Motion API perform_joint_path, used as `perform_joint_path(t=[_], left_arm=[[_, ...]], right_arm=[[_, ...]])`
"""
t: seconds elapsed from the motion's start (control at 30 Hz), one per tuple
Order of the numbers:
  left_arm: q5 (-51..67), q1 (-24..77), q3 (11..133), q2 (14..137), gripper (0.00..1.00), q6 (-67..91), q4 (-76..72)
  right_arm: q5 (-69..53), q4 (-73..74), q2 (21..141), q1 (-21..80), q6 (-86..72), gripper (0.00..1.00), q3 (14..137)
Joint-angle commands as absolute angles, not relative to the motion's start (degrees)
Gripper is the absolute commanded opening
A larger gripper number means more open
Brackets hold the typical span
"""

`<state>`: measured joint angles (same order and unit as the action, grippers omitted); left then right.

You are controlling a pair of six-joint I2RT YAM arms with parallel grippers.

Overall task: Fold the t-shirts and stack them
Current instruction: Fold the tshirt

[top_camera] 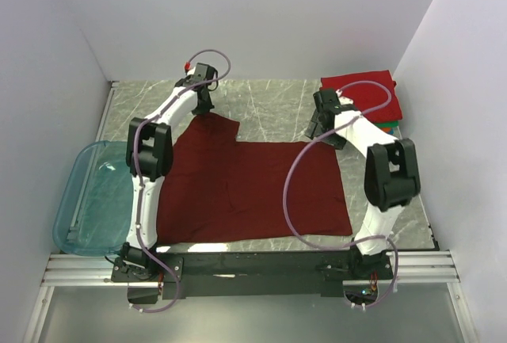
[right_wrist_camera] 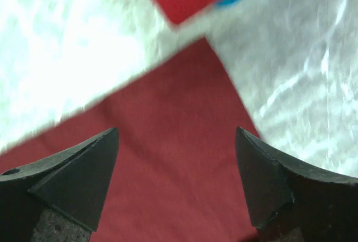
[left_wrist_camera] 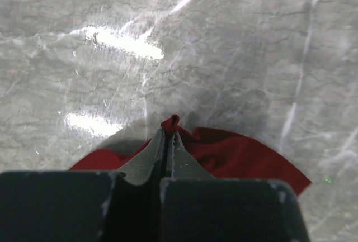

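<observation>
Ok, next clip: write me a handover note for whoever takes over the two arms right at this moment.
Left gripper: shut, pinching the far left corner of the dark maroon cloth t-shirt.
Right gripper: open, above that shirt's far right corner, holding nothing.
The maroon shirt lies spread on the grey marble table, not yet folded.
Done: folded pile, flat bright red t-shirt on top, at the far right corner.
Left: close the right grip, fold the maroon shirt, stack it.
The translucent teal plastic bin sits at the left edge.
</observation>
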<state>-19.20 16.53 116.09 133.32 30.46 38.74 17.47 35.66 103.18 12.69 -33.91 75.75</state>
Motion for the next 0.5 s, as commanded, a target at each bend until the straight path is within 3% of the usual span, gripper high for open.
perform_joint_path(t=[0.0,0.2,0.47], left_arm=[[-18.0,16.8,113.6,127.9,0.00,30.4,35.6],[-16.8,17.2,109.0,124.2,0.00,30.8,32.7],[-16.5,17.3,105.6,121.7,0.00,31.0,31.5]], right_arm=[[24.1,37.9,108.4,11.9,-37.1,0.89,81.6],[26.0,41.5,115.5,11.7,-40.3,0.81,89.1],[27.1,44.6,119.6,11.8,-42.2,0.80,90.4]])
